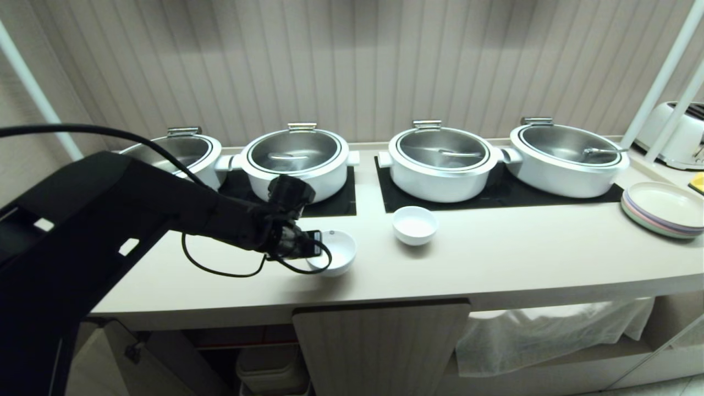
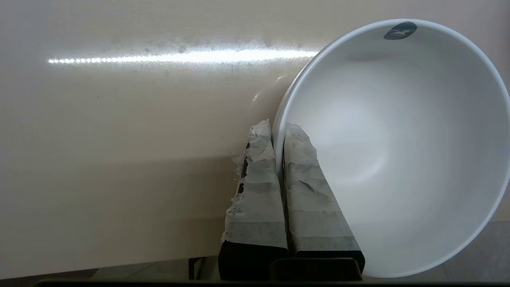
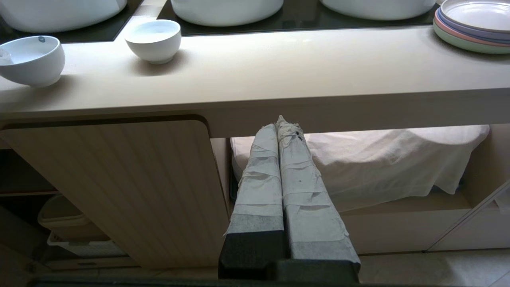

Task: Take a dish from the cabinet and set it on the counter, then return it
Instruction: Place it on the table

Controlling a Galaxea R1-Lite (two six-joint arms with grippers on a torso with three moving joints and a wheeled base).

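The dish [image 1: 338, 254], a small white bowl with a dark dot near its rim [image 2: 400, 30], is at the counter [image 1: 495, 264] near its front edge, left of centre. My left gripper [image 1: 314, 245] is shut on the dish's left rim, one taped finger [image 2: 259, 167] outside the wall and one inside. The dish [image 3: 34, 59] looks slightly tilted; I cannot tell whether its foot rests on the counter [image 2: 119, 127]. Below the counter's edge, my right gripper [image 3: 281, 121] is shut on nothing, in front of the cabinet [image 3: 119, 191]. A ribbed cabinet door [image 1: 379, 346] is closed.
A plain white bowl [image 1: 414, 224] stands to the right of the dish. Several lidded white pots [image 1: 440, 162] line the back on black mats. Stacked pastel plates [image 1: 663, 209] and a toaster [image 1: 676, 135] are far right. A white cloth [image 3: 378, 159] fills the open compartment.
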